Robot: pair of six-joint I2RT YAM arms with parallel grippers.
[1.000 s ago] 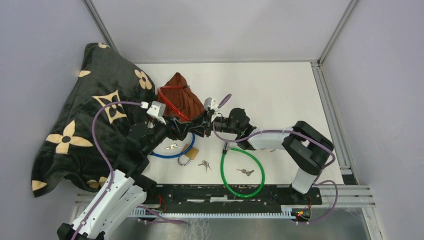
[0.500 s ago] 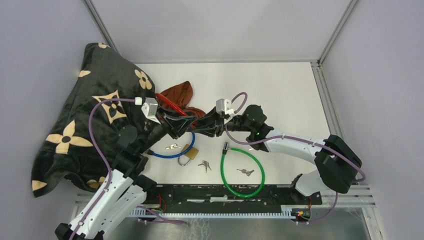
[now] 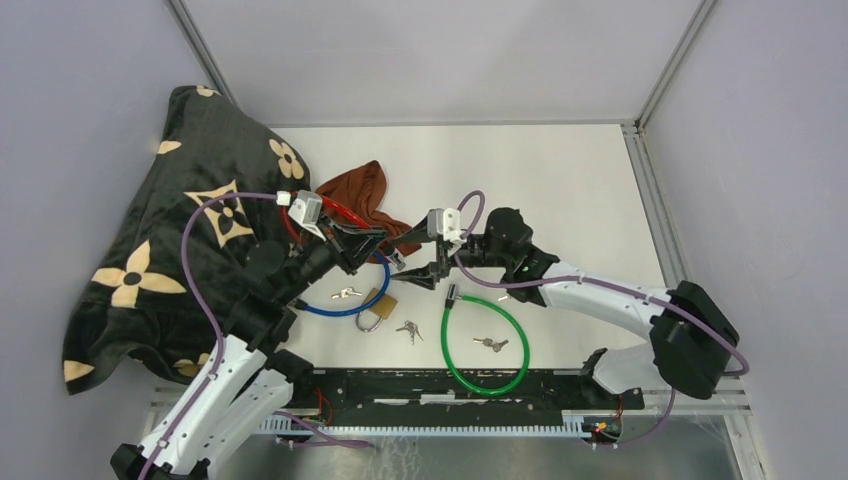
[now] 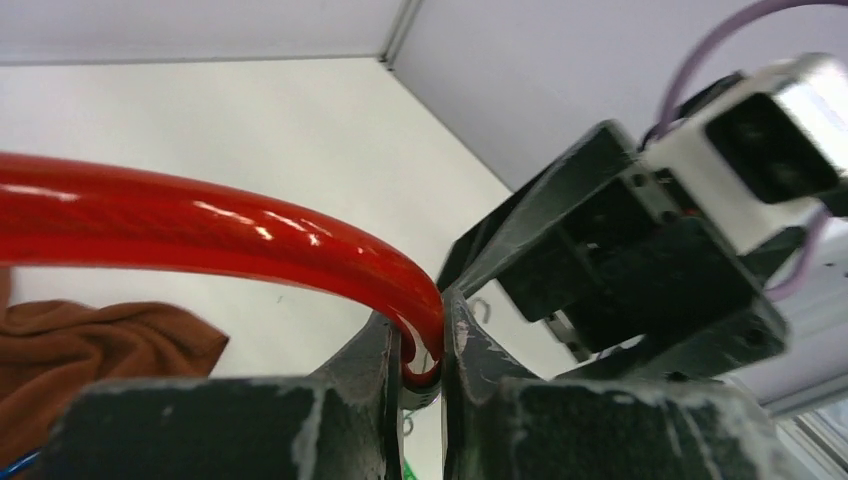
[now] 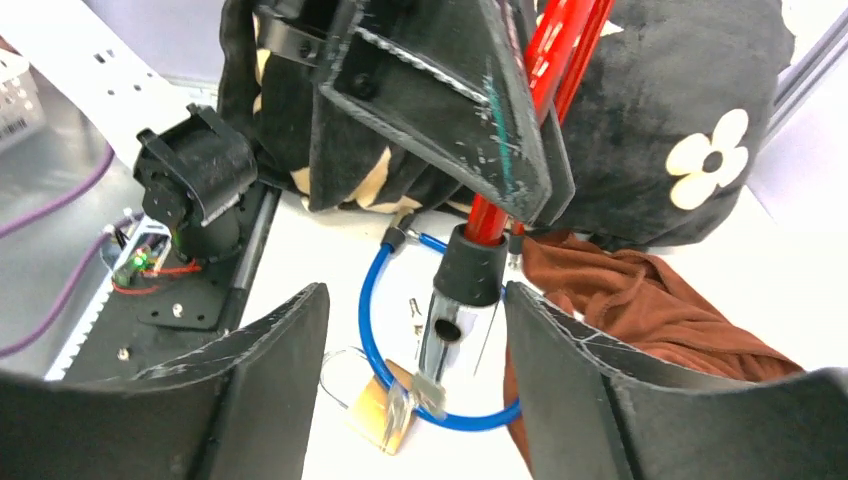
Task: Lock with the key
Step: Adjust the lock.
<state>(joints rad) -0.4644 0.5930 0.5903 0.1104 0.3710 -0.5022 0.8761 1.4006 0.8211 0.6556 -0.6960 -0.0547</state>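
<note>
White table (image 3: pixel 560 190): locking not yet done.
Pinching red lock (image 4: pixel 200 225), left gripper (image 4: pixel 425 345) presents its end; right gripper (image 5: pixel 410 310) flanks the key (image 5: pixel 430 392) there, jaws spread, nothing gripped.

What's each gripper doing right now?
Left gripper: closed on the red cable lock.
Right gripper: open, holding nothing.

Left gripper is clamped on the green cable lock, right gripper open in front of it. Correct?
No: the left wrist view shows the left gripper clamped on the red plastic-coated cable lock. The right gripper is indeed open in front of it.
</note>
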